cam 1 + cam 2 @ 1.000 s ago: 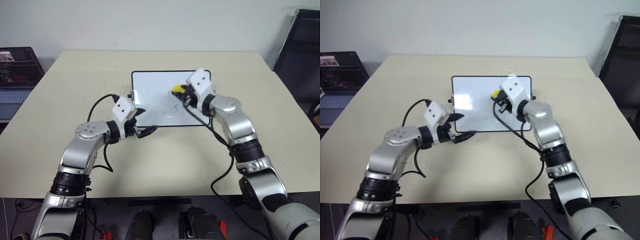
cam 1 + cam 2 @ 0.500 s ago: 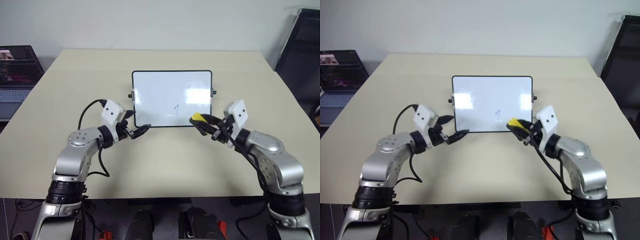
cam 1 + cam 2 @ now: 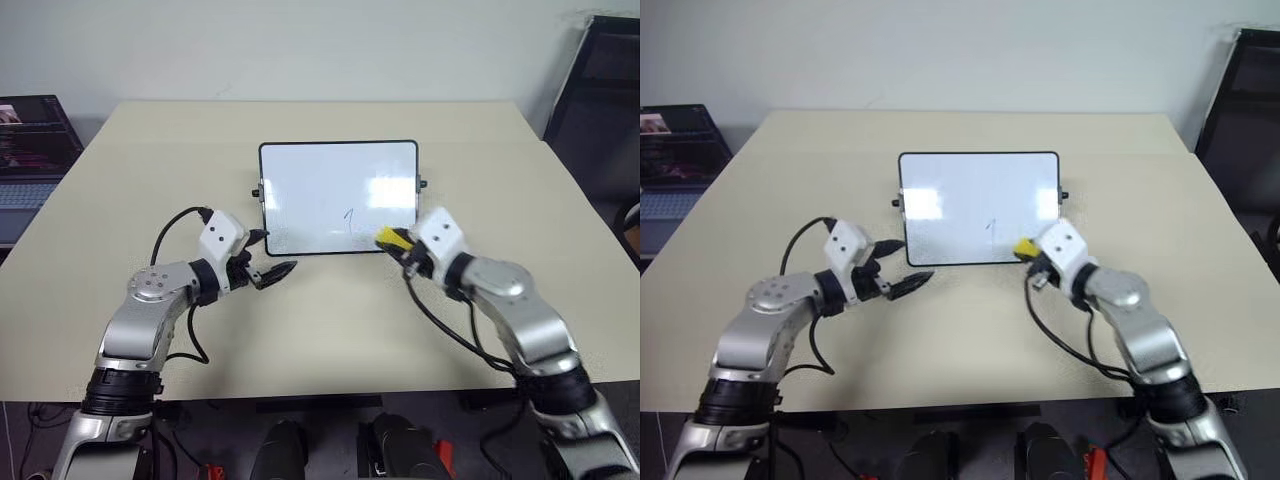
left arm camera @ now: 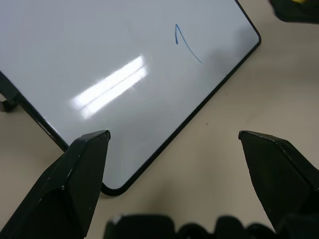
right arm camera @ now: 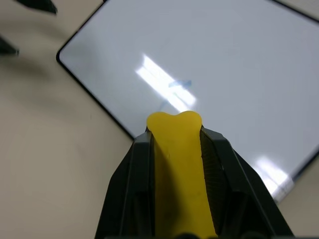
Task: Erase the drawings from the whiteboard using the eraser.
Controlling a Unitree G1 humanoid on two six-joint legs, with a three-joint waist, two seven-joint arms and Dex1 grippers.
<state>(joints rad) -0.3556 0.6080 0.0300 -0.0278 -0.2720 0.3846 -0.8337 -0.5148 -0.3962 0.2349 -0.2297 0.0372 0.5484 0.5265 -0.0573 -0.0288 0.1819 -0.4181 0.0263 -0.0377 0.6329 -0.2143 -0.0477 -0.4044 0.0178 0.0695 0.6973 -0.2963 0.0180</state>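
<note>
- The right jaws (image 5: 174, 149) are clamped shut on the small yellow oblong eraser (image 3: 388, 238), which pokes out past the tips at the near right corner of the small glossy whiteboard with a thin black frame (image 3: 300, 180).
- The left jaws (image 3: 268, 270) stand wide open and empty, just off the board's near left corner.
- One thin blue marker stroke (image 3: 349, 217) remains on the white face, near the board's lower edge.
- Risk: with nothing bracing the frame, a hard wipe could push the light board across the worktop.
- Risk: a swipe begun off the edge could catch the frame and twist the squeezed eraser in its grip, or miss the mark.
- The board stands tilted on a plain beige worktop (image 3: 120, 200).
- An open laptop (image 3: 25, 150) sits to the left; a dark chair (image 3: 600, 90) stands at right.
</note>
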